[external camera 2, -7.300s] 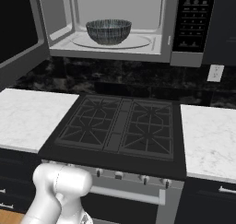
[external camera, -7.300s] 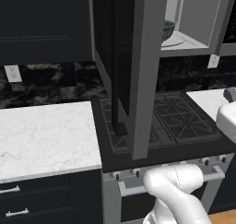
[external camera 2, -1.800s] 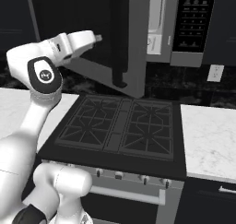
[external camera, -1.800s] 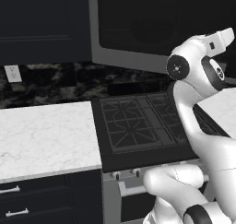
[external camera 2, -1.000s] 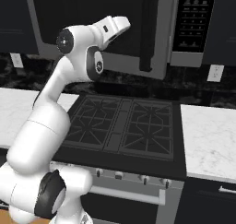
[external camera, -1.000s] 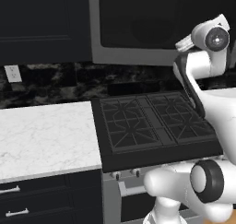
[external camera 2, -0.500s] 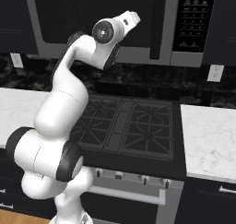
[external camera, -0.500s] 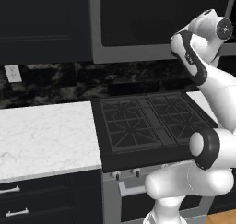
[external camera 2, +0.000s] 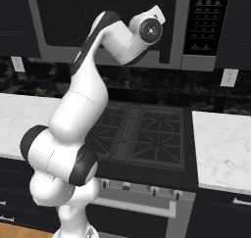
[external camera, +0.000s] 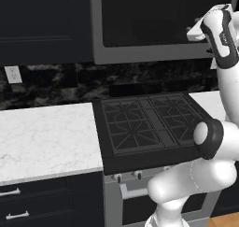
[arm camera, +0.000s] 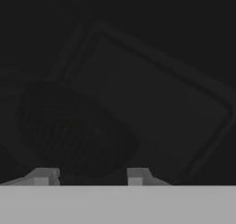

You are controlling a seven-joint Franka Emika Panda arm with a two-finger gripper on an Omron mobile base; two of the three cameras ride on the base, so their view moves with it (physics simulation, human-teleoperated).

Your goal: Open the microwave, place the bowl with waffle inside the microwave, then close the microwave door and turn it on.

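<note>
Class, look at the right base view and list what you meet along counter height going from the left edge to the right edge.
Left marble counter → robot arm → black stove → right marble counter.

Arm raised high, end effector (arm camera: 87, 174) fingers parted, empty

Glossy dark glass microwave door (external camera 2: 103, 16), matt grey metal frame; veined marble counter (external camera: 46, 137).
</note>
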